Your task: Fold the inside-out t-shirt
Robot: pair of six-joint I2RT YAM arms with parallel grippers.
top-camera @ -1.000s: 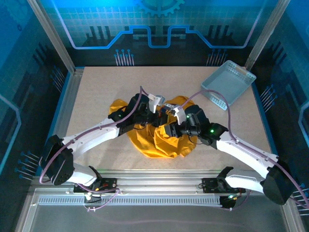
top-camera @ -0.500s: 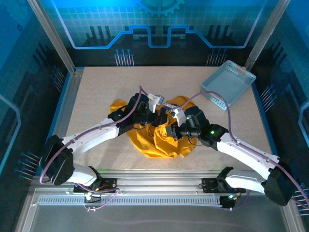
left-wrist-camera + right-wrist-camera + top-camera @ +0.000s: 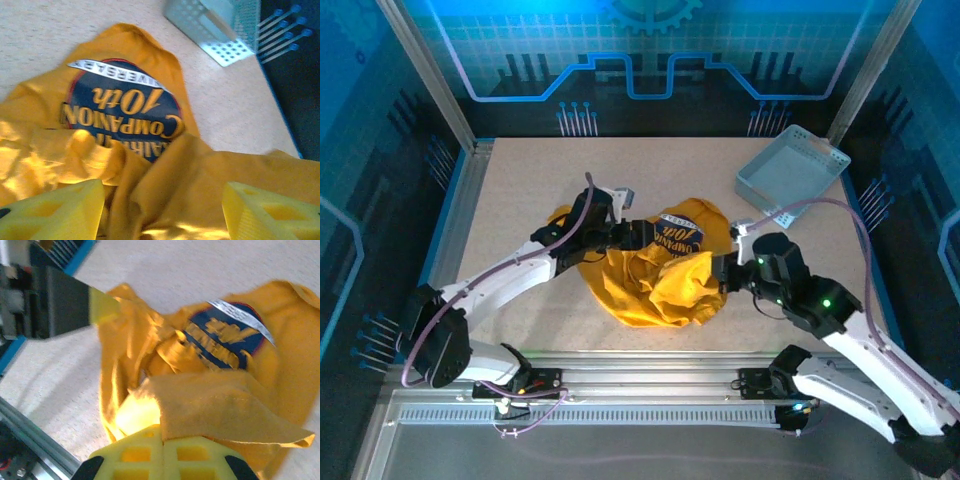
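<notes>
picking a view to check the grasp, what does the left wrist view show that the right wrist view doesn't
Left wrist: the pale blue-grey perforated plastic basket. Right wrist: the right pincer shut on a fold of the mustard-yellow cloth t-shirt. Both: that t-shirt and its dark navy round print.

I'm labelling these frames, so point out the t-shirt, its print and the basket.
t-shirt [image 3: 645, 290], top view, on the yellow near fold.
print [image 3: 120, 107], left wrist view, on the navy middle.
basket [image 3: 788, 172], top view, on its bare floor.
</notes>
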